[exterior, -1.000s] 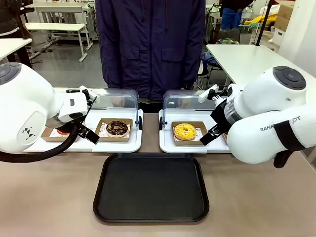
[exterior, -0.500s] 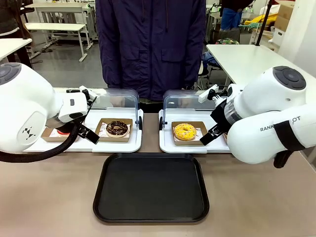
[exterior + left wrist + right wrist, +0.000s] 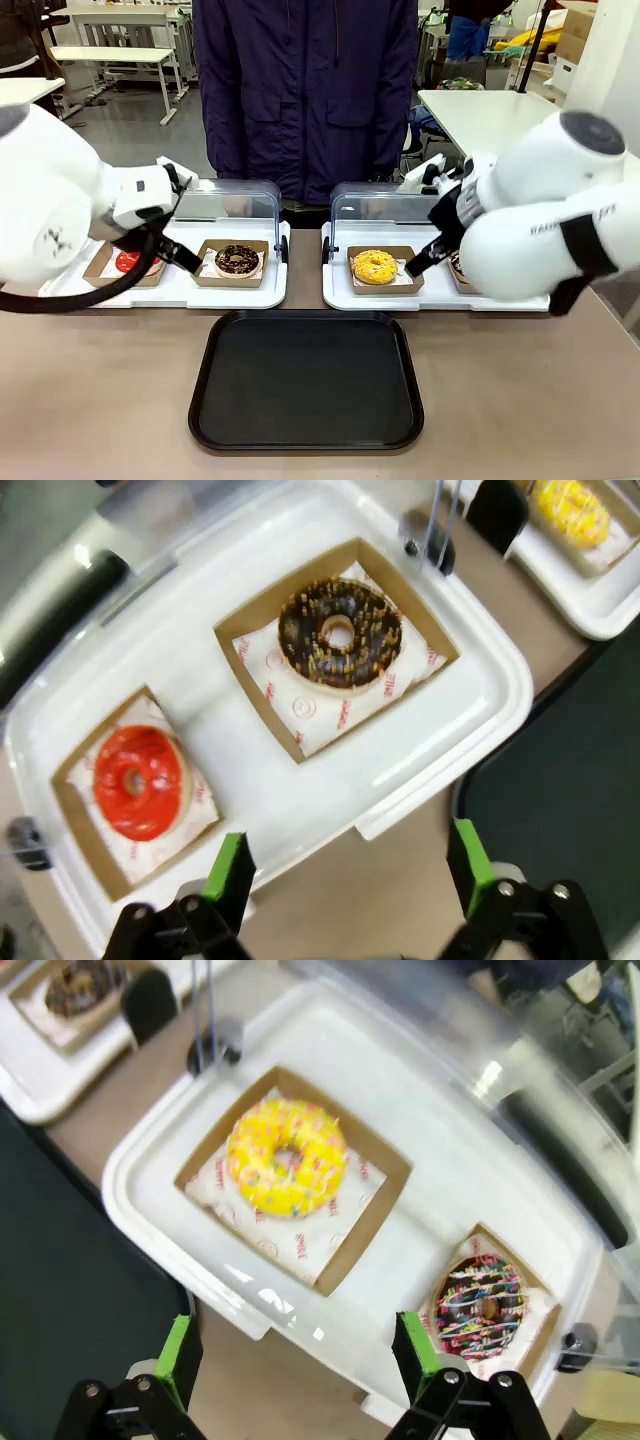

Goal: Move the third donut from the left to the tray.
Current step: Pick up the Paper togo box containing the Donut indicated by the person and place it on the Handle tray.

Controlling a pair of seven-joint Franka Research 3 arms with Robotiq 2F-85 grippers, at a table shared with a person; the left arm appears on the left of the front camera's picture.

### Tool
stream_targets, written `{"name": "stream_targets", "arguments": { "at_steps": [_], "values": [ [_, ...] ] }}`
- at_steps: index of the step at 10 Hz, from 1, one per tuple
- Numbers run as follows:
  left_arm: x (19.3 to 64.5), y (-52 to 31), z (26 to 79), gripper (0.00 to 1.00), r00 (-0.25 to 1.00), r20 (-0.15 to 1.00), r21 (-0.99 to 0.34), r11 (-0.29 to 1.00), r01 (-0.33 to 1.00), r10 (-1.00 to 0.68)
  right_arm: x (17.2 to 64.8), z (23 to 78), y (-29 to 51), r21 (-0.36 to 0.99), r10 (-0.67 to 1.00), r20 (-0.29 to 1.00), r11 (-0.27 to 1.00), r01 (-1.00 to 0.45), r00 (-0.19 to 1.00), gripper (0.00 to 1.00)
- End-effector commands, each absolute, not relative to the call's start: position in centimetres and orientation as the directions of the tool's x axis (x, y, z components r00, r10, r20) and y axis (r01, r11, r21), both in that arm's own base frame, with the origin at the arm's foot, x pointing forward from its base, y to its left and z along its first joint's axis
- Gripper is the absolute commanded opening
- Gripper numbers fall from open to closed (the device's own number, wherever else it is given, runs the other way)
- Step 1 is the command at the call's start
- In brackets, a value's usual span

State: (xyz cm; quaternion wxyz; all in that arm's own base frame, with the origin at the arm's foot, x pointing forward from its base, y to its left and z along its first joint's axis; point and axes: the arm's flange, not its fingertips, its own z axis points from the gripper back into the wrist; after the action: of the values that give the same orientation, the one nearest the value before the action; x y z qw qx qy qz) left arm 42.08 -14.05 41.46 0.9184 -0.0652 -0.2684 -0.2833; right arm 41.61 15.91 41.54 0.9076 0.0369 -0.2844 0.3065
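Mid-frame in the right wrist view, the ring donut with bright yellow icing carries pink, blue and white sprinkles, on red-printed white paper in a square brown cardboard holder. In the left wrist view, a red-iced ring donut lies lower left, a gold-flecked dark chocolate ring donut upper centre. The large flat rectangular plastic tray, low in the front view, is black.

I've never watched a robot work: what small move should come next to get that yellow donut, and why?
Probably lower the open right gripper to straddle the cardboard holder under the yellow donut: its fingers hover short of it, over the rim of the white display tray, holding nothing.
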Motion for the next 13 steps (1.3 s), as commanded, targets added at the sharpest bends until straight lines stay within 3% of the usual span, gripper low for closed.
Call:
{"name": "stream_targets", "arguments": {
  "at_steps": [1,5,8,13],
  "values": [
    [45.0,-8.6,46.4,1.00,0.711,0.517,-0.101,0.791,0.604,-0.477,42.8,47.2,10.4,-0.009,0.498,0.585,0.793,-0.609,0.640,1.00],
    [47.7,3.4,48.9,1.00,0.634,0.585,-0.262,0.622,0.738,-0.505,43.7,50.7,-4.2,0.150,0.412,0.699,0.715,-0.683,0.584,1.00],
    [47.1,13.3,47.0,1.00,0.534,0.726,-0.308,0.490,0.816,-0.433,42.1,49.0,-14.5,0.153,0.353,0.841,0.571,-0.807,0.409,1.00],
    [45.1,21.8,44.9,1.00,0.411,0.865,-0.276,0.409,0.870,-0.290,38.3,47.5,-21.3,0.082,0.224,0.951,0.479,-0.874,0.212,1.00]
  ]
}}
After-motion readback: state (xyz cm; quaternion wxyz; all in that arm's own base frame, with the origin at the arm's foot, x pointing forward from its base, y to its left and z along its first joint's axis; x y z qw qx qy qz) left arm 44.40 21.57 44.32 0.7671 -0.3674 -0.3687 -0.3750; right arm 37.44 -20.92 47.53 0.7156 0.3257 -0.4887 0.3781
